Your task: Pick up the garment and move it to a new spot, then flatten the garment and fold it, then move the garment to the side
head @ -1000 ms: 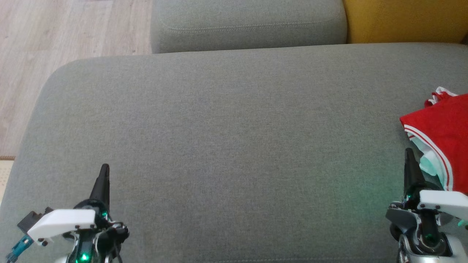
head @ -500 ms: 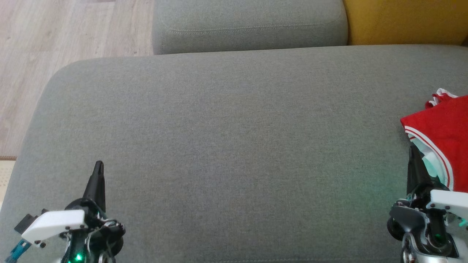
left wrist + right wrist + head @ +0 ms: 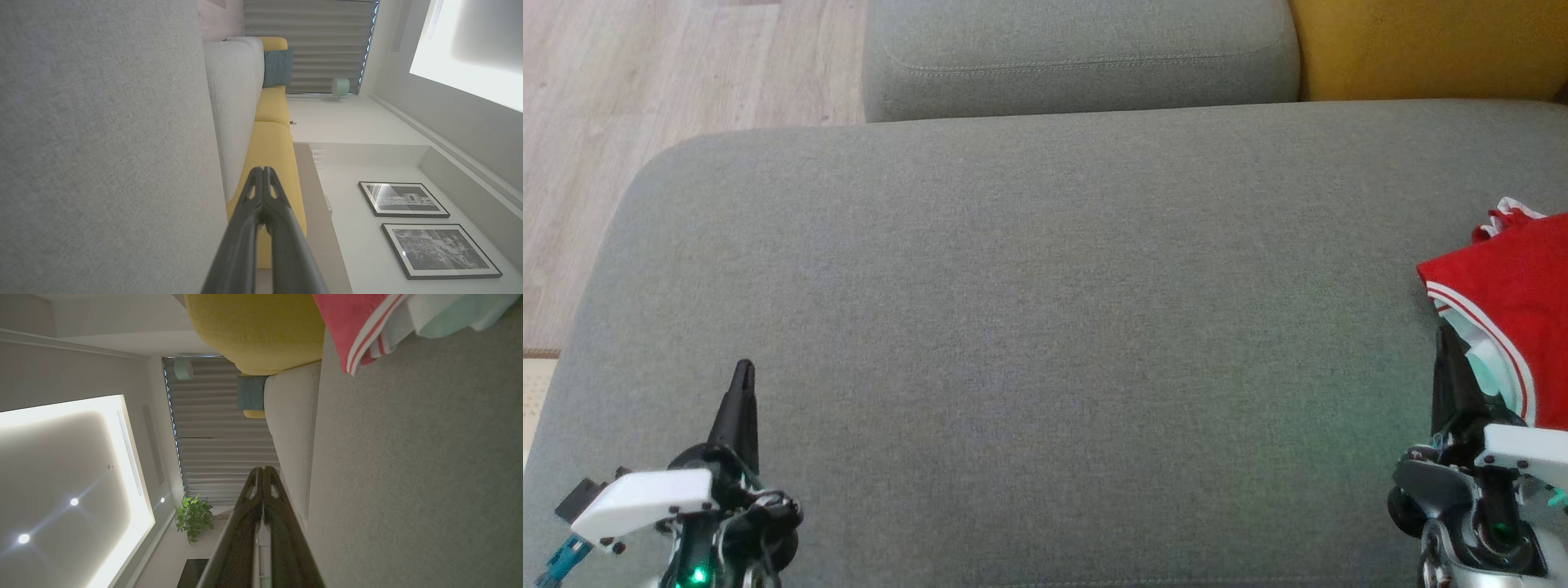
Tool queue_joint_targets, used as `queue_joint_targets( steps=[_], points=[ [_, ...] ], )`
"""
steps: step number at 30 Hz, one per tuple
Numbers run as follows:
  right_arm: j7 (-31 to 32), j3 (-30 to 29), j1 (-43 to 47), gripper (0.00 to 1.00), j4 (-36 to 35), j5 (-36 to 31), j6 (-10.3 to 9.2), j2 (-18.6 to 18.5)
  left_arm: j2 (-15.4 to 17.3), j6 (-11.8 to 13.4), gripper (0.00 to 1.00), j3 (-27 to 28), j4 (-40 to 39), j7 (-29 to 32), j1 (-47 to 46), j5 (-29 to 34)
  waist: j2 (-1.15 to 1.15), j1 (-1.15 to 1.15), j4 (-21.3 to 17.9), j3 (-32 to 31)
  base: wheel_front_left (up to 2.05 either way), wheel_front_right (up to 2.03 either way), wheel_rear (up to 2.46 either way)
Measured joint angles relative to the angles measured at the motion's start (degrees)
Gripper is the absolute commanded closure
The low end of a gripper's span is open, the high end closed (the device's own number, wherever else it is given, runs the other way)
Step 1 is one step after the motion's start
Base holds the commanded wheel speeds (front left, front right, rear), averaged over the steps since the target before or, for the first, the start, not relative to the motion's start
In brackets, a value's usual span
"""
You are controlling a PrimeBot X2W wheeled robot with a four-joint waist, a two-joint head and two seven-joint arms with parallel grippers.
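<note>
Broad grey sofa seat (image 3: pixel 1029 310), pale wood floor (image 3: pixel 645 98) at its left, yellow cushion (image 3: pixel 1421 45) behind, one crumpled red garment (image 3: pixel 1515 278) at the seat's right edge, left claw (image 3: pixel 743 367) and right claw (image 3: pixel 1441 333) (two in all) both pinched closed, empty, two framed pictures (image 3: pixel 403 199) on the wall.

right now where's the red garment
In the head view the red garment lies at the far right edge of the grey seat cushion, just ahead of the right gripper and nearer than the yellow cushion.
</note>
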Motion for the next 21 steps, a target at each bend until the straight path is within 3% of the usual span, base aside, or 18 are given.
queue_joint_targets(
  steps=[21],
  points=[
    [0.0,0.0,0.0,1.0,0.0,0.0,0.0,0.0,0.0,0.0,1.0,0.0,0.0,0.0,0.0,0.0,0.0,0.0,0.0,0.0,0.0,0.0,0.0]
  ],
)
